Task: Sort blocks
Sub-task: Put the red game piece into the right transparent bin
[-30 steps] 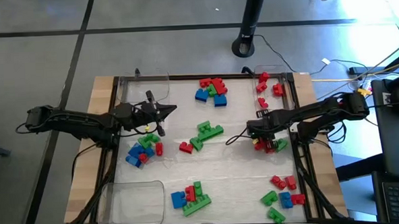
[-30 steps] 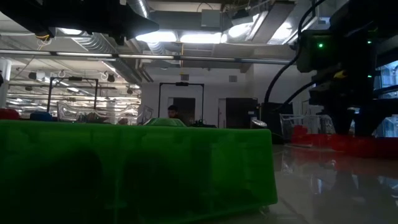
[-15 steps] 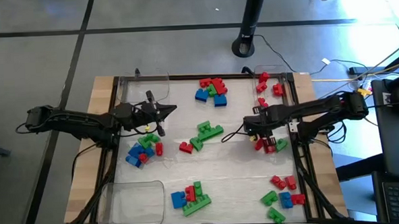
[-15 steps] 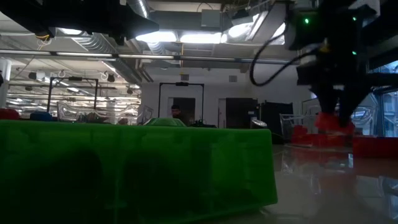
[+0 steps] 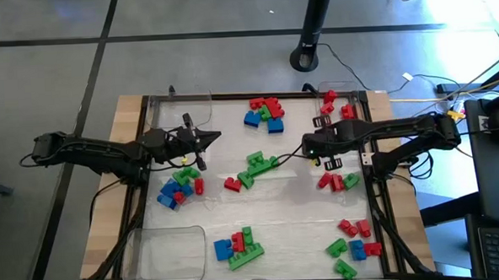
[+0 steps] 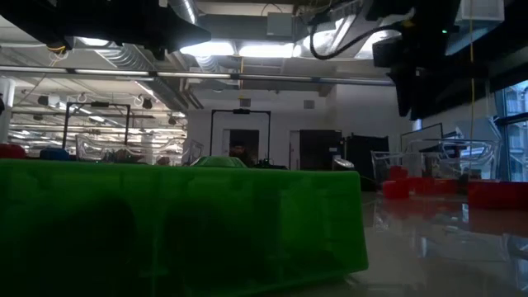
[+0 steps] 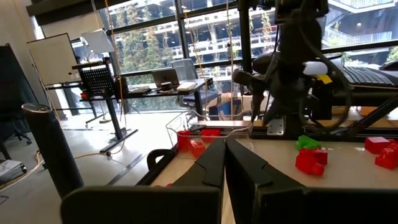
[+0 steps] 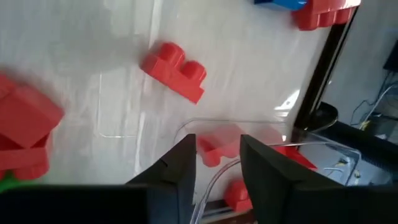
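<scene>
- Reaching in from the left edge of the high view, the left gripper [image 5: 201,145] hangs above a mixed pile of blocks [image 5: 178,185] at centre-left, its fingers pressed together and holding nothing.
- Below it, a clear tray [image 5: 164,249] sits at the lower left of the table [image 5: 126,112].
- More blocks lie in clusters: red, blue and green at upper centre [image 5: 265,111], green with red in the middle [image 5: 252,170], and a blue, red and green heap at lower centre [image 5: 239,247].
- At centre-right, the right gripper [image 5: 326,142] hovers with fingers spread and empty; its wrist view shows a red block [image 8: 175,70] lying just beyond the fingertips.
- Further red and green blocks [image 5: 338,181] lie just below that gripper, with another group [image 5: 353,241] at lower right.
</scene>
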Controlling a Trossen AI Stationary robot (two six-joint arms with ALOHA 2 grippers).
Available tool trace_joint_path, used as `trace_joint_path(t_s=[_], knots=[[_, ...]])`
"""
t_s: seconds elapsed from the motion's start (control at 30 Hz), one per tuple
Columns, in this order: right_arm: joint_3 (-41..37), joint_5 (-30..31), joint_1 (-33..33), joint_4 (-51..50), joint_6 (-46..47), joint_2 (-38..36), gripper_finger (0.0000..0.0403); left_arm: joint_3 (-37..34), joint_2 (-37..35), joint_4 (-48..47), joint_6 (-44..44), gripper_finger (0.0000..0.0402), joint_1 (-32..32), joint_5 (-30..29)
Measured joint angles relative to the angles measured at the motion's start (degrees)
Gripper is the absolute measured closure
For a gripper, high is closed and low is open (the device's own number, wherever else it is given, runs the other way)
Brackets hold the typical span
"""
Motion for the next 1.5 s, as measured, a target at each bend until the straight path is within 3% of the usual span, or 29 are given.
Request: trace_joint_path(t_s=[0.3, 0.43, 0.63, 0.8, 1.17, 1.5], knots=[[-1.9, -2.7, -1.2, 7.4, -3.7, 1.6, 0.0286, 0.0, 0.0, 0.0, 0.1, 0.0398, 0.0, 0.0], [-5.8, -5.8, -1.2, 12.8, -7.7, 3.4, 0.0246, 0.0, 0.0, 0.0, 0.0, 0.0398, 0.0, 0.0], [-9.1, -3.2, -1.2, 13.5, -15.9, 7.7, 0.0163, 0.0, 0.0, 0.0, 0.0, 0.0398, 0.0, 0.0], [-10.4, -2.8, -1.2, 16.7, -22.7, 11.5, 0.0132, 0.0, 0.0, 0.1, 0.1, 0.0398, 0.0, 0.0], [-10.8, -0.3, -1.2, 21.7, -30.8, 17.4, 0.0163, 0.0, 0.0, -0.1, 0.1, 0.0398, 0.0, 0.0], [-10.8, 3.1, -1.9, 21.7, -29.9, 19.4, 0.0189, 0.0, 0.0, -0.1, 0.1, 0.0398, 0.0, 0.0]])
